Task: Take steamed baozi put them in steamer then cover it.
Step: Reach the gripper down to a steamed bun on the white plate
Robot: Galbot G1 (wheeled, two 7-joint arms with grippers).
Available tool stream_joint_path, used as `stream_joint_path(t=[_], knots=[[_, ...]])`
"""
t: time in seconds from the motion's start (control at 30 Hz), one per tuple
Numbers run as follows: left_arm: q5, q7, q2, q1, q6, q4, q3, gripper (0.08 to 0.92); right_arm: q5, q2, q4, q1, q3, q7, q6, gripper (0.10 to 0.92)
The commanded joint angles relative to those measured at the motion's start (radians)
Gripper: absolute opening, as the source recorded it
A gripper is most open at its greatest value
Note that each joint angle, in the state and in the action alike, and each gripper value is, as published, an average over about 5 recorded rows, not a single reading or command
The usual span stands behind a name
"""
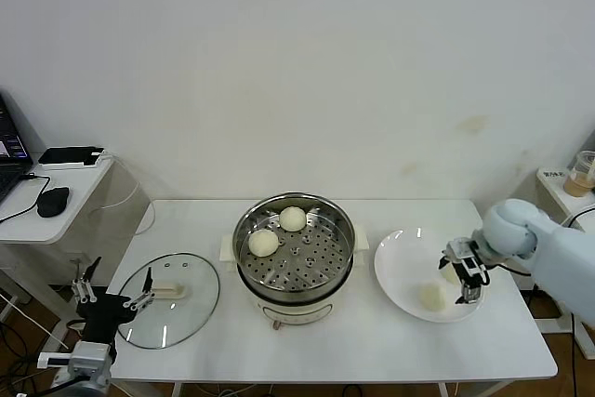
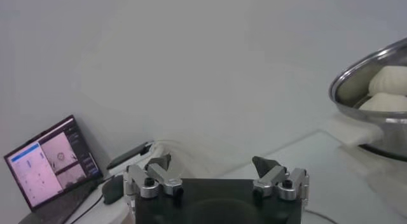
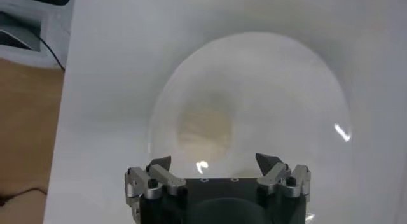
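Observation:
The steamer (image 1: pixel 294 258) stands at the table's middle with two baozi (image 1: pixel 293 218) (image 1: pixel 263 243) on its perforated tray. The white plate (image 1: pixel 400 258) to its right holds one baozi (image 1: pixel 431 297); another (image 1: pixel 451 272) is partly hidden behind my right gripper (image 1: pixel 465 278). That gripper is open just above the plate; its wrist view shows a bun (image 3: pixel 203 126) ahead of the open right gripper (image 3: pixel 213 161). The glass cover (image 1: pixel 181 318) lies flat to the left of the steamer. My left gripper (image 1: pixel 112 299) is open and empty by the cover's left edge; it also shows in the left wrist view (image 2: pixel 212 163).
A side table at far left carries a laptop (image 2: pixel 51 158), a mouse (image 1: pixel 53 200) and a phone (image 1: pixel 70 155). A drink cup (image 1: pixel 586 174) stands on a shelf at far right. The steamer rim (image 2: pixel 375 85) shows in the left wrist view.

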Motion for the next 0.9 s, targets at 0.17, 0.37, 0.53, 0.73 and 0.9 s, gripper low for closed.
stream_joint_path(t=[0.17, 0.37, 0.53, 0.73, 0.9], knots=[[-0.002, 0.001, 0.003, 0.001, 0.001, 0.002, -0.013, 0.823, -0.048, 0.078, -0.07, -0.088, 0.069, 0.016, 0.007, 0.823], [-0.003, 0.001, 0.002, -0.001, 0.001, 0.002, -0.013, 0.823, -0.053, 0.106, -0.082, -0.092, 0.069, 0.02, -0.001, 0.821], [-0.004, 0.001, 0.0, -0.002, 0.002, 0.003, -0.012, 0.823, -0.049, 0.119, -0.09, -0.097, 0.073, 0.029, -0.01, 0.784], [-0.004, 0.001, -0.004, -0.002, 0.002, 0.001, -0.012, 0.823, -0.054, 0.121, -0.092, -0.1, 0.072, 0.02, -0.022, 0.708], [-0.004, 0.0, -0.006, -0.001, 0.001, 0.001, -0.012, 0.823, -0.054, 0.111, -0.09, -0.089, 0.068, 0.011, -0.031, 0.637]])
